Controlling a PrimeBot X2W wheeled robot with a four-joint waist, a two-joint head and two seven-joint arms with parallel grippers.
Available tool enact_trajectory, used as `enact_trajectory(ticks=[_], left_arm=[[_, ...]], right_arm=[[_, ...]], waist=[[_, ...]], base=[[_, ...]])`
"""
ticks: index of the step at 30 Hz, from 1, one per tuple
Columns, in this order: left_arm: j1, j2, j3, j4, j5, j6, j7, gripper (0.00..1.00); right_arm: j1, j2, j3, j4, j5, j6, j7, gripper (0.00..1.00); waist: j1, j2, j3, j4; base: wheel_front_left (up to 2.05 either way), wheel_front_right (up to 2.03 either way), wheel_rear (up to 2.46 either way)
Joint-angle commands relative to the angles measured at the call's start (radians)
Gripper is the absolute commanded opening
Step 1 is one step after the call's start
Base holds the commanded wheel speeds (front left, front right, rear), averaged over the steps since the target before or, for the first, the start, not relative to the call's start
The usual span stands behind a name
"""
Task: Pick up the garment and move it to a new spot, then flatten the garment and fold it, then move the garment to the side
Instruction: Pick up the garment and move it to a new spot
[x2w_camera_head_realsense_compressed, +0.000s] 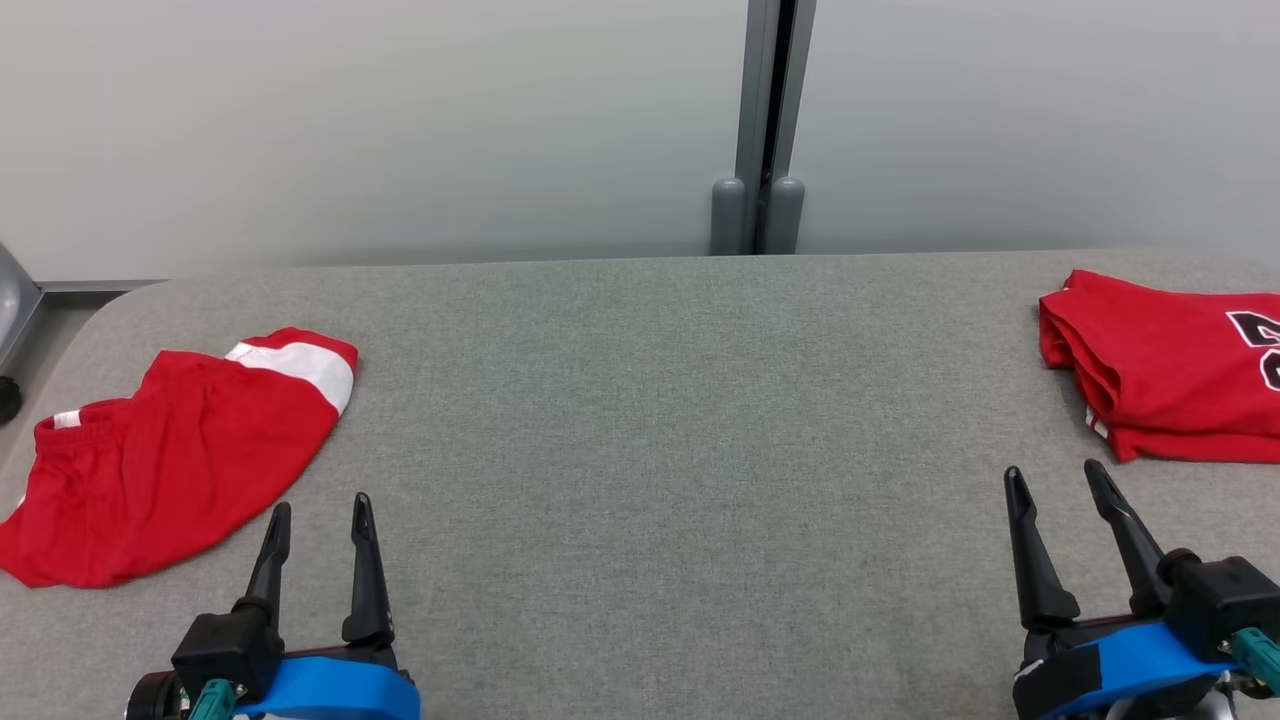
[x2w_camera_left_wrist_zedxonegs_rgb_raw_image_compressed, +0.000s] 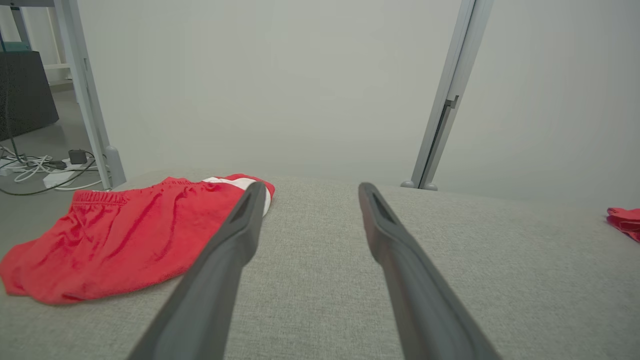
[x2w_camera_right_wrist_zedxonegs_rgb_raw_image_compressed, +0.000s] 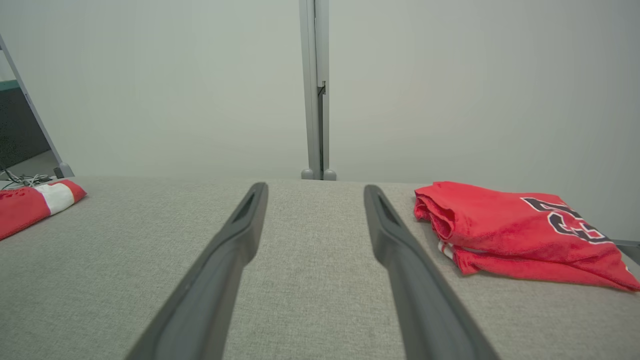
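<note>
A grey woven-fabric desk (x2w_camera_head_realsense_compressed: 660, 420) with rounded far corners spreads across the head view, its far edge running along pale wall panels split by a grey upright post (x2w_camera_head_realsense_compressed: 765, 120). Crumpled red shorts of thin fabric with a white band (x2w_camera_head_realsense_compressed: 170, 450) lie unfolded at the desk's left side. The gathered waistband sits close to the left edge and the white-banded leg points towards the far side. In the left wrist view the red shorts (x2w_camera_left_wrist_zedxonegs_rgb_raw_image_compressed: 125, 235) lie flat just left of that arm's fingers, and the floor with loose cables (x2w_camera_left_wrist_zedxonegs_rgb_raw_image_compressed: 45, 170) shows beyond the desk edge. A folded red jersey with dark numerals (x2w_camera_head_realsense_compressed: 1160, 370) rests at the desk's right side, running past the right border of the head view. In the right wrist view the red jersey (x2w_camera_right_wrist_zedxonegs_rgb_raw_image_compressed: 510, 230) sits as a neat stack near the right edge, with the layered fold facing the centre. The left pincer (x2w_camera_head_realsense_compressed: 322, 503) hovers at the near edge beside the shorts without touching them, jaws spread wide and holding nothing. The right pincer (x2w_camera_head_realsense_compressed: 1052, 470) is just short of the jersey, equally wide and empty. Between the two garments the whole middle of the desk is bare cloth, from the near edge to the far edge.
</note>
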Motion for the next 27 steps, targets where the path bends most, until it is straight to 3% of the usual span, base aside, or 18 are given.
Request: enact_trajectory(ticks=[1, 11, 27], left_arm=[[-0.008, -0.001, 0.003, 0.001, 0.002, 0.002, -0.002, 1.00], [-0.030, 0.002, 0.021, -0.009, 0.012, 0.012, -0.002, 1.00], [-0.035, 0.023, 0.081, -0.033, 0.005, 0.033, -0.003, 1.00]], right_arm=[[0.013, 0.002, -0.003, -0.007, 0.003, 0.000, 0.001, 1.00], [0.010, 0.002, -0.006, -0.010, 0.018, 0.000, 0.009, 1.00], [-0.041, 0.001, 0.018, 0.041, 0.013, 0.000, 0.003, 1.00]], waist=[[0.0001, 0.0000, 0.001, 0.002], [0.0001, 0.0000, 0.023, 0.059], [0.0001, 0.0000, 0.061, 0.322]], base=[[0.00, 0.00, 0.00], [0.00, 0.00, 0.00], [0.00, 0.00, 0.00]])
